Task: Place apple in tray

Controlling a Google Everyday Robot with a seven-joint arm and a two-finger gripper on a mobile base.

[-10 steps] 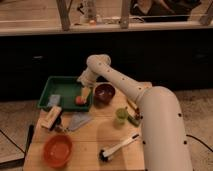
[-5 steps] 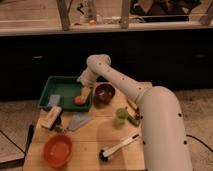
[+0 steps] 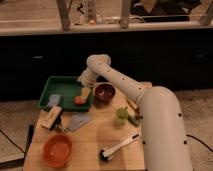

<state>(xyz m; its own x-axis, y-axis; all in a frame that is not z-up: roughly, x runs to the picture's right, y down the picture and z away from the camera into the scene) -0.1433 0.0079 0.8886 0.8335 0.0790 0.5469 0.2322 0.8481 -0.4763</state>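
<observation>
The green tray [image 3: 62,87] lies at the table's back left. The small orange-red apple [image 3: 79,101] rests inside the tray near its front right corner. My gripper [image 3: 85,93] reaches down from the white arm [image 3: 125,87] and hangs just above and to the right of the apple, over the tray's right side. I cannot tell whether it touches the apple.
A blue sponge [image 3: 54,99] lies in the tray's left part. A dark red bowl [image 3: 104,93] stands right of the tray. On the wooden table are a wooden block [image 3: 51,117], a grey cloth [image 3: 77,120], an orange bowl [image 3: 57,149], a green cup [image 3: 121,115] and a brush [image 3: 119,147].
</observation>
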